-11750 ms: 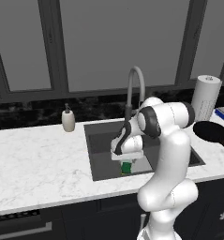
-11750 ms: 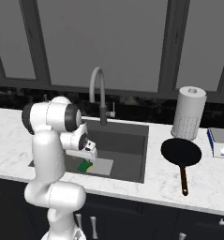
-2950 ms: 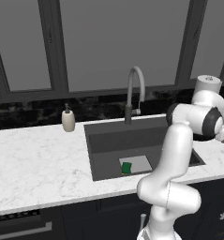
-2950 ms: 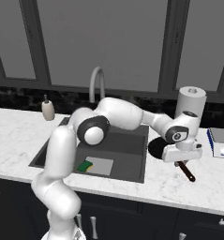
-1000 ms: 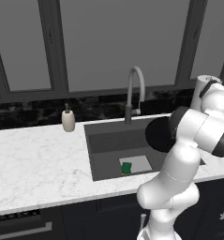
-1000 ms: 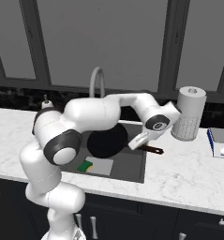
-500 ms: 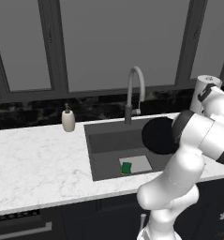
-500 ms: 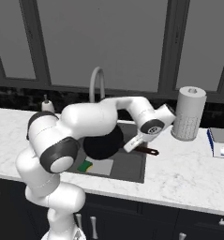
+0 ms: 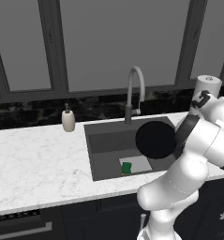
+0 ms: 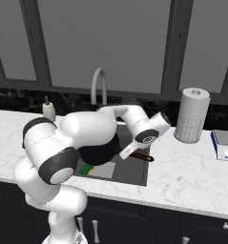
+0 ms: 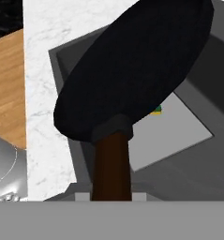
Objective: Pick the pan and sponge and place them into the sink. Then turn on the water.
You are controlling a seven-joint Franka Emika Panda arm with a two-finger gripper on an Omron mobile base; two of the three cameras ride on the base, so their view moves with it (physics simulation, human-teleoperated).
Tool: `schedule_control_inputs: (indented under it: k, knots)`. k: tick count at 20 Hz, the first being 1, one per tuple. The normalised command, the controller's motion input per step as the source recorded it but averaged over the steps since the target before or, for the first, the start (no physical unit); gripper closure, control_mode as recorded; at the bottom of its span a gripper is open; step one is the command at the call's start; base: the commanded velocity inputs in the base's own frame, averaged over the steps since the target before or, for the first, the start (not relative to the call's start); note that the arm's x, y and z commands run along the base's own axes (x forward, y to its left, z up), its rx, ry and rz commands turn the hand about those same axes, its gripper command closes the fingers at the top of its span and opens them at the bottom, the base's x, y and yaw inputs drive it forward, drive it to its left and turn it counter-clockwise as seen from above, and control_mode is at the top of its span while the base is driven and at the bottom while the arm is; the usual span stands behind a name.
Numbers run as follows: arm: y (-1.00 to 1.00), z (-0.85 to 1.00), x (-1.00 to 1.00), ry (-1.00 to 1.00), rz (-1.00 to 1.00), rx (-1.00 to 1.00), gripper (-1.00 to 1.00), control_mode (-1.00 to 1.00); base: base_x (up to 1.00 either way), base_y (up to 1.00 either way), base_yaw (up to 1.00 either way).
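Note:
The black pan (image 9: 155, 139) hangs tilted over the right half of the dark grey sink (image 9: 104, 140), above its floor. My gripper (image 10: 129, 151) is shut on the pan's brown handle (image 11: 112, 164), which runs toward the sink's right rim (image 10: 140, 157). The pan (image 11: 137, 65) covers most of the basin in the hand view. The green and yellow sponge (image 9: 126, 167) lies on the lighter patch of the sink floor, just left of and below the pan; its corner (image 11: 156, 110) peeks out under the pan's edge. The grey gooseneck faucet (image 9: 134, 89) stands behind the sink with no stream.
A white soap dispenser (image 9: 68, 120) stands on the marble counter left of the sink. A paper towel roll (image 10: 191, 114) and a blue and white box (image 10: 225, 143) sit on the counter to the right. Dark windows run behind the counter.
The arm has carried the pan from the right counter leftward, and in the last second slightly left and down over the sink. The sponge has stayed on the sink floor.

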Motion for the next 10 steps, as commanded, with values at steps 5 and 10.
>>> schedule_control_inputs:
  k: [5,10]
  knots:
    - [0.46,-0.35,0.05,0.0,0.01,0.0,1.0,-1.0,0.0,0.0,0.0]
    - [0.37,-0.21,0.28,0.0,0.07,0.0,1.0,-1.0,0.0,0.0,0.0]
